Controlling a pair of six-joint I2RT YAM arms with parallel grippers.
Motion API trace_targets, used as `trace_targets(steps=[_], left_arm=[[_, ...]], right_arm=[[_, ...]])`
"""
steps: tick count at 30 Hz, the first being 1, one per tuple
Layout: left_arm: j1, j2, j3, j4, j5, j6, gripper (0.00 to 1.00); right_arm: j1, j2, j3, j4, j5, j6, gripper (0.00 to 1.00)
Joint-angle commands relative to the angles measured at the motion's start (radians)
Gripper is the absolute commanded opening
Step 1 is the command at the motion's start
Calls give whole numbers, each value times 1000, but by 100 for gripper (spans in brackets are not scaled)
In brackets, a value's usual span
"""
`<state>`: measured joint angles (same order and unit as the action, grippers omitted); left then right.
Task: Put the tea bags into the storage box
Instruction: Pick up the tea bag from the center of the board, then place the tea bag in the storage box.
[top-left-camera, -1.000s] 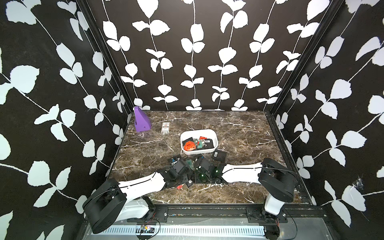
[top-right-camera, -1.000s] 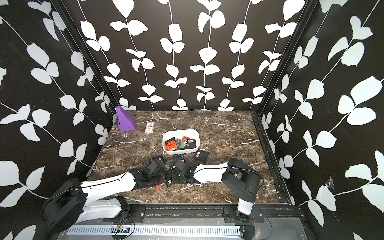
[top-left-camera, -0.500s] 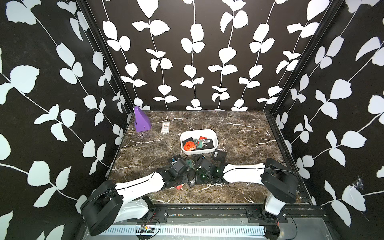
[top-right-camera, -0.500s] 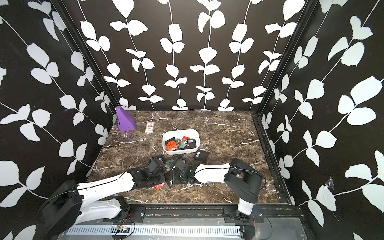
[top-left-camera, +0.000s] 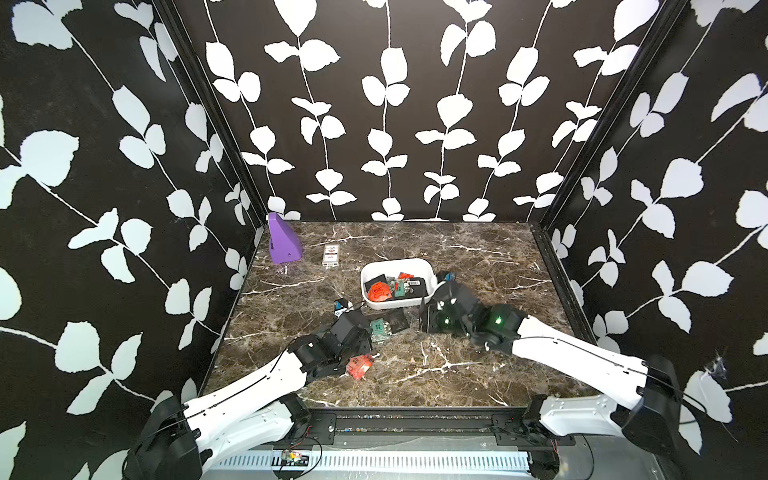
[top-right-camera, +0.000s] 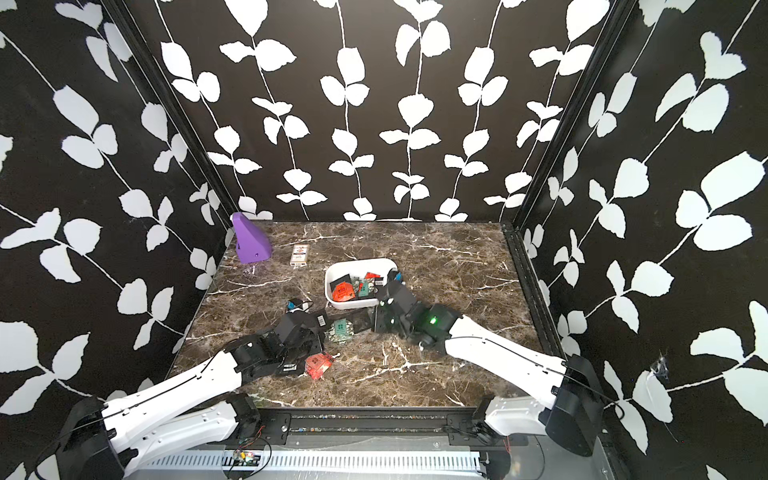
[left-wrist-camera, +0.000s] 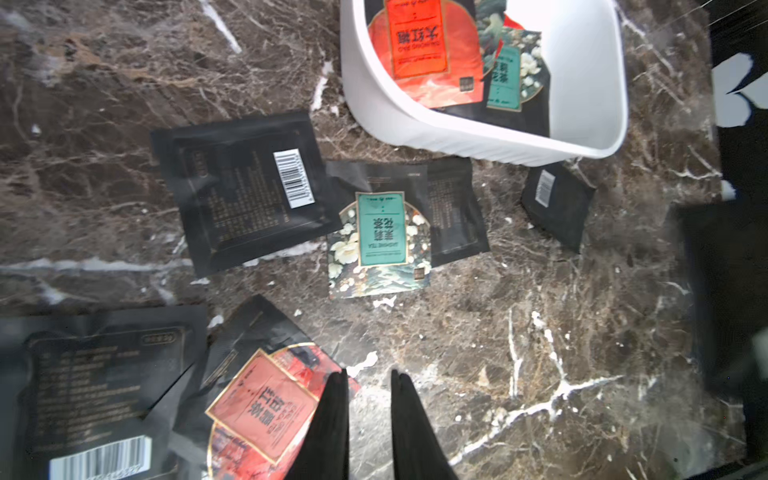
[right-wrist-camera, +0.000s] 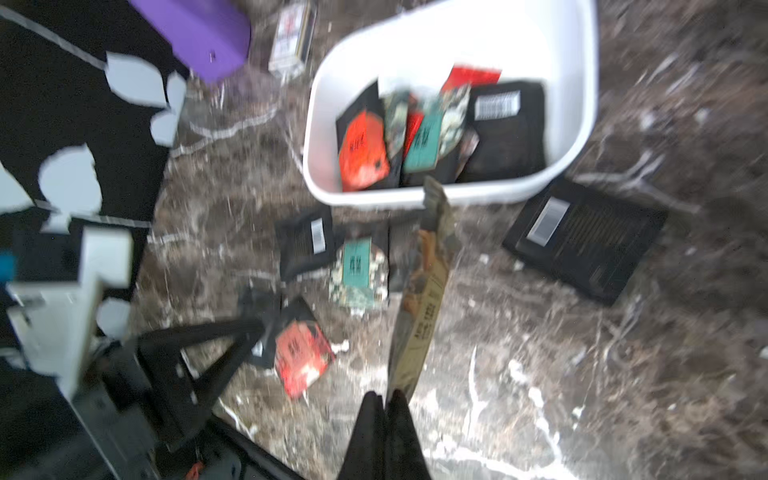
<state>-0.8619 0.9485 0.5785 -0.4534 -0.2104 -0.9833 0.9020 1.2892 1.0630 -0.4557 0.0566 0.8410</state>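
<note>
At the middle of the marble table (top-left-camera: 478, 266) stands the white storage box (top-left-camera: 388, 305). In it several tea bags (top-left-camera: 380, 291) lie overlapping: an orange-red one, green-labelled ones, a red one and a black one with a barcode. Just near of the box, more of them lie loose on the marble. A green-labelled sachet (left-wrist-camera: 380, 232) rests partly on a black sachet (left-wrist-camera: 455, 208), and a barcoded black sachet (left-wrist-camera: 245, 191) overlaps its left edge. A small black sachet (left-wrist-camera: 552, 203) lies close to the box's near right corner. Further toward the near edge, a red sachet (left-wrist-camera: 266, 411) overlaps a large barcoded sachet (left-wrist-camera: 95, 395).

The left gripper (left-wrist-camera: 369, 374) hangs low beside the red sachet. Its jaws stand a little apart, with bare marble showing in the narrow gap. One finger (left-wrist-camera: 334, 415) covers the sachet's edge in the wrist view, so whether they touch cannot be told.

The right gripper (right-wrist-camera: 386, 401) is at the box's near right corner in both top views. Its jaws are pressed together on the end of a yellowish tea bag (right-wrist-camera: 424, 291), which is held edge-on and reaches toward the box's near wall. That wrist picture is blurred.

At the far left stands a purple wedge block (top-left-camera: 284, 243), with a small white packet (top-left-camera: 331, 255) just right of it.
</note>
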Motion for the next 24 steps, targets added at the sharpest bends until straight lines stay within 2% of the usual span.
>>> trace_targets(steps=[1,9,14,18,23,24], left_arm=[[4,-8,-20,-38,-9,-1,18],[4,-10,-50,-44,23,-19,19],[4,-27,-67,-38,30,-23,20],[4,-38,-74,-42,35,-16,20],[4,-47,-70,-89,40,-3,20],[4,-46,-67,-104,39,-2,20]], right_arm=[[-72,77,104,11,-80,-77,0],[-163,438,382,88,-230,-87,0],[-174,600,516,90,-242,-84,0],[-197,645,511,99,-218,-79,0],[-234,603,397,103,-183,-87,0],[-240,591,375,101,-175,-89,7]])
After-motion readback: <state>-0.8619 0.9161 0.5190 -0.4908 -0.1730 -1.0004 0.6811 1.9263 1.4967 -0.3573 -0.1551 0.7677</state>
